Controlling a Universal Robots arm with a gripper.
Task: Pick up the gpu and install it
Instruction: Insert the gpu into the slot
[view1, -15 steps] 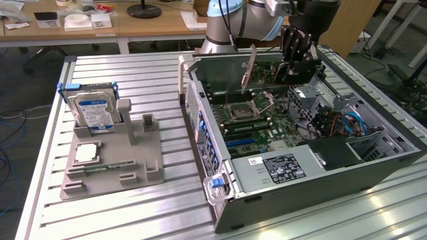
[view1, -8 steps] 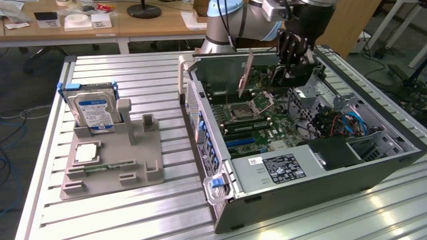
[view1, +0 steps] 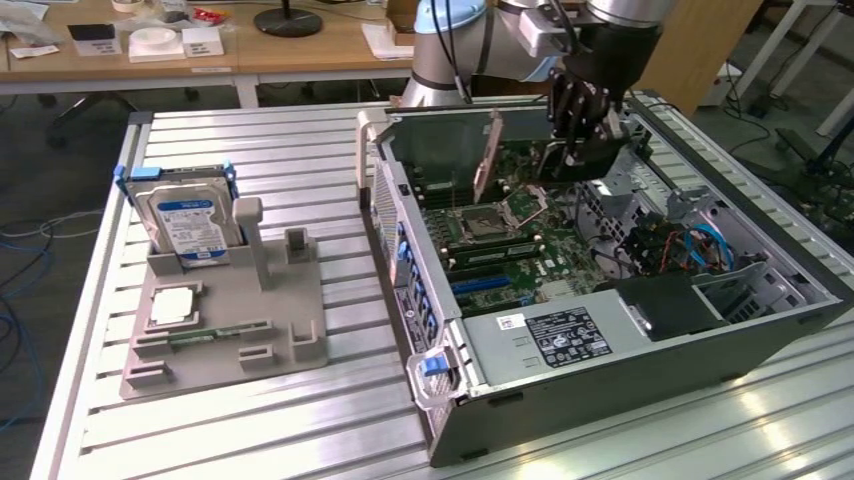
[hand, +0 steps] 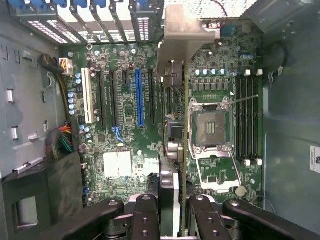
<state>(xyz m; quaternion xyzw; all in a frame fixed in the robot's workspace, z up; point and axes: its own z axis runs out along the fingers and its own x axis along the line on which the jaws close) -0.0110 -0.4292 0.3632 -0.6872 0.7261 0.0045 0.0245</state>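
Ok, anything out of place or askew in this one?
Nothing stands out. The end effector holds the gpu on edge inside the open computer case, its edge running parallel to the expansion slots. No loose or damaged parts show.

Exterior view, desk: holder at 9 o'clock, PC case at 3 o'clock, apart. Hard drive upright in holder's 11 o'clock corner. In case: motherboard on floor, power supply at 6 o'clock end. gpu on edge at 12 o'clock end, between expansion slots and CPU socket; hand on its top edge.
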